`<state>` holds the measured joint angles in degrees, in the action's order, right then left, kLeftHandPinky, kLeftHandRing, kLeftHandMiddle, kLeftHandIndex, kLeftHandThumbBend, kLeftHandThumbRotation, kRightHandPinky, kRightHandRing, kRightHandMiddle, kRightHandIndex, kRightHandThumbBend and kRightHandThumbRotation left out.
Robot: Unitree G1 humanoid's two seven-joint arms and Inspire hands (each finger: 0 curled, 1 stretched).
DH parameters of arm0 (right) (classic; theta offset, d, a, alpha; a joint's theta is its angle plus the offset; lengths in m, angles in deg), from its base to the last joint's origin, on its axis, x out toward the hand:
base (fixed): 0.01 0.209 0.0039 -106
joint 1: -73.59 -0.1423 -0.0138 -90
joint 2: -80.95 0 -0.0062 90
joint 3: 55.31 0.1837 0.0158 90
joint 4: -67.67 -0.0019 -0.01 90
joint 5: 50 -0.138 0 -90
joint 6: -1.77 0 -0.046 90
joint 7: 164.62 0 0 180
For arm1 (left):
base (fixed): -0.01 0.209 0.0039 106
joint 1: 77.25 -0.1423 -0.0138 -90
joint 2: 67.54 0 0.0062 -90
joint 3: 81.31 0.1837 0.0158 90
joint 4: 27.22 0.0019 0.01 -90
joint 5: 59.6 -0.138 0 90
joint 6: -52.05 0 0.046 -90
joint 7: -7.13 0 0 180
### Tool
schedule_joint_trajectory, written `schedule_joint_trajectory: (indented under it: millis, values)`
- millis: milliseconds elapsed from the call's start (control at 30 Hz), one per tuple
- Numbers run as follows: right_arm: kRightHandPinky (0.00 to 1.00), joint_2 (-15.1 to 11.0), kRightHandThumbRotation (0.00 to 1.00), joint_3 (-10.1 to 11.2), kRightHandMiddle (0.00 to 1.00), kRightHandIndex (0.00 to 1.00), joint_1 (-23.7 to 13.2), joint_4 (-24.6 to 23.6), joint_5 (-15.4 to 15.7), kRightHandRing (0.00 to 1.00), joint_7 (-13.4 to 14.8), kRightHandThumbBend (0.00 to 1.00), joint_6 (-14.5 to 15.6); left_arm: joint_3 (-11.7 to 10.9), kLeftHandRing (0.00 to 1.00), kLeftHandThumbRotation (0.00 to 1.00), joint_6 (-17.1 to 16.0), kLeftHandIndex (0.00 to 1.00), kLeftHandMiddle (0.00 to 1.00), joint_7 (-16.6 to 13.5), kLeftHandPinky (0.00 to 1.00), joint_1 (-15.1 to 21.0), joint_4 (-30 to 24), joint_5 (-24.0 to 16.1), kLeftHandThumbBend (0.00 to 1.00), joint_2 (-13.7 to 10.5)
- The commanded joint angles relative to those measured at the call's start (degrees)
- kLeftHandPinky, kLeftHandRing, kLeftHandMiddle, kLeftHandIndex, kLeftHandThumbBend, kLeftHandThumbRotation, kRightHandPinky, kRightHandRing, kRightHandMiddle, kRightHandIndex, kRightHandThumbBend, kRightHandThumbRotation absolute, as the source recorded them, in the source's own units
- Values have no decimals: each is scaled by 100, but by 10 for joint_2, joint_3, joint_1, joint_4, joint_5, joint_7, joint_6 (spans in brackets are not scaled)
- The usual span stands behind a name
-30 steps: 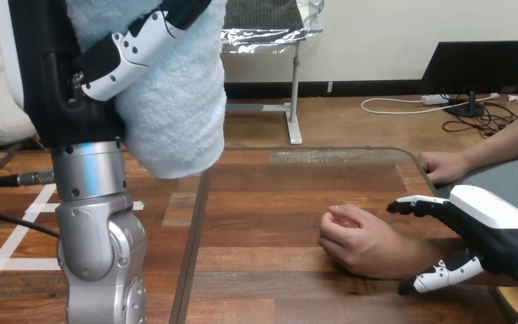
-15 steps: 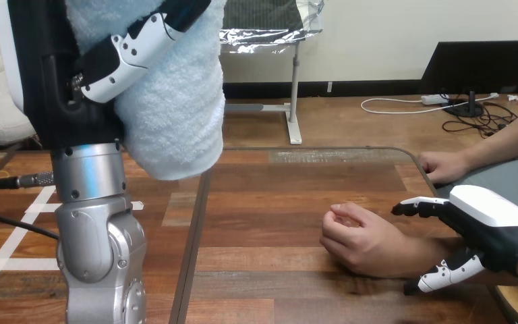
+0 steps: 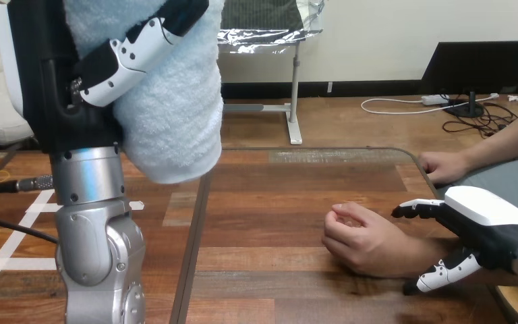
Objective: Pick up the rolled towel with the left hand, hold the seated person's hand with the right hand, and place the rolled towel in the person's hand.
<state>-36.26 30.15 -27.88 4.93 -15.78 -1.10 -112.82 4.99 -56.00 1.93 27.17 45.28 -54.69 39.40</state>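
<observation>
— So, where's the fluffy pale-blue rolled towel [image 3: 168, 115]?
— Raised high, left hand [image 3: 127, 55] curled round it.
— The right hand [image 3: 485, 216]?
— Spread open, straddling the person's wrist [image 3: 415, 251] on the brown wooden table [image 3: 276, 202].

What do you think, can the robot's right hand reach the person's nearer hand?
Probably yes. The right hand is open beside the wrist of the person's nearer hand, with nothing between them. The towel is up in the left hand, out of the way.
</observation>
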Motion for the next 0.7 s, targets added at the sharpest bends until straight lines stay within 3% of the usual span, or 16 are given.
schedule_joint_trajectory:
  millis: [0,167,467,667]
  values:
    - [84,-25,37,-8,85,85,-44,23,8,85,9,100,15,-6,22,0,-3,37,30,3,17,15,-1,7,48,1]
    - [84,-24,36,-13,85,85,-48,31,9,85,3,100,22,-7,22,0,-1,37,30,3,17,14,-3,7,48,1]
    - [69,-26,37,-25,86,87,-52,26,8,85,-26,100,57,-9,22,0,5,37,31,2,17,10,-9,4,47,0]
    - [66,-26,35,-26,86,87,-47,13,2,85,-40,100,72,-11,22,0,7,38,30,1,17,9,-10,3,47,1]
